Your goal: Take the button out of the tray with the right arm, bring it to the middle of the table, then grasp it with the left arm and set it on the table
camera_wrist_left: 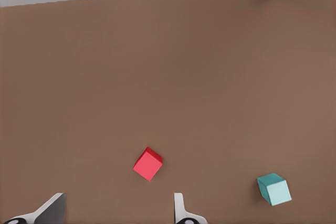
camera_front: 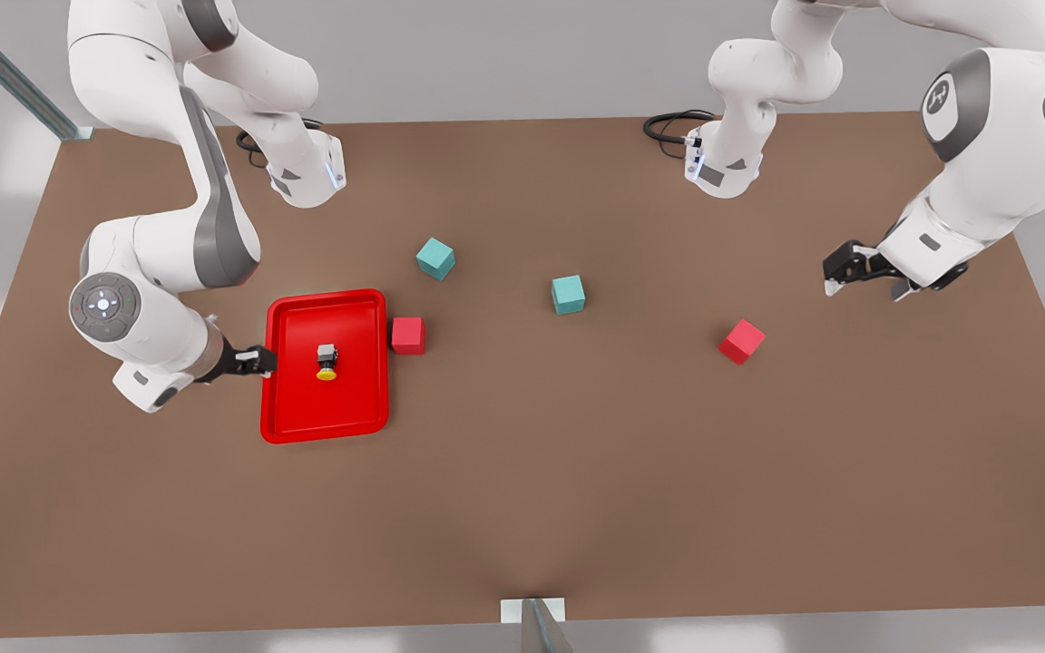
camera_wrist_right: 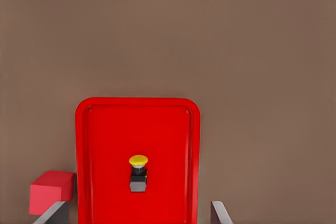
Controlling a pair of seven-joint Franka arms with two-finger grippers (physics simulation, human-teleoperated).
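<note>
Both sets of jaws stand apart with nothing between them, as far as I can see from my station. The right gripper sits at the left edge of the tray in the front view's left half; the left gripper hangs over bare worktop at the far right of that frame.

The button lies on its side near the middle of the tray, its yellow cap towards the lower edge of the front frame and its dark base towards the top. In the right wrist view I see it low in the frame, between my two fingertips, resting on the tray floor.

Just beside the tray's right rim in the front view sits a red cube. Two teal cubes lie further out, one above the tray's upper right corner and one near the frame's centre. A second red cube rests right of centre, below and to the left of the left gripper. The brown worktop carries everything.
</note>
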